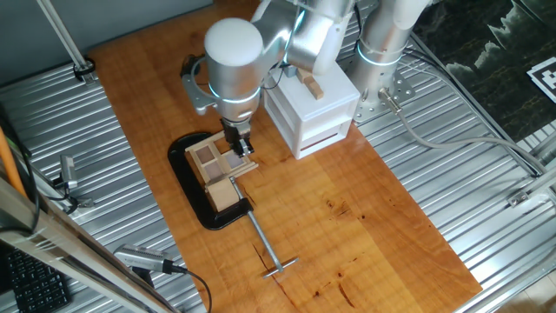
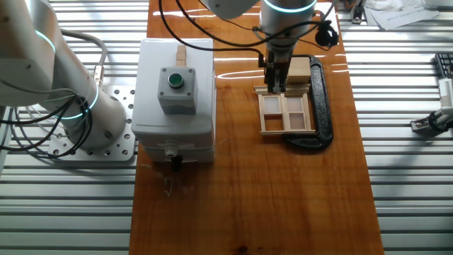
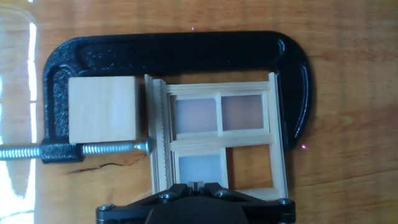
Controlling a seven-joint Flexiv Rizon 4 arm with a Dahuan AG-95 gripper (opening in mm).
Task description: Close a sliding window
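The sliding window [image 3: 217,140] is a small light-wood frame with four square openings, lying flat and held in a black clamp [image 3: 180,53]. Three panes look milky; the lower right opening shows the table wood through it. My gripper [image 3: 198,184] is shut, its fingertips together at the window's near edge by the lower left pane. From one fixed view the gripper [image 1: 239,143] stands over the window [image 1: 217,161]. From the other fixed view the gripper [image 2: 276,83] is at the far edge of the window [image 2: 287,113]. Whether the tips touch the wood I cannot tell.
A pale wood block [image 3: 102,109] sits in the clamp beside the window, and the clamp screw [image 3: 74,150] runs past it to the window frame. The screw's handle [image 1: 271,252] sticks out over the table. A white box [image 2: 173,92] with a green button [image 2: 175,78] and wooden handle stands close by.
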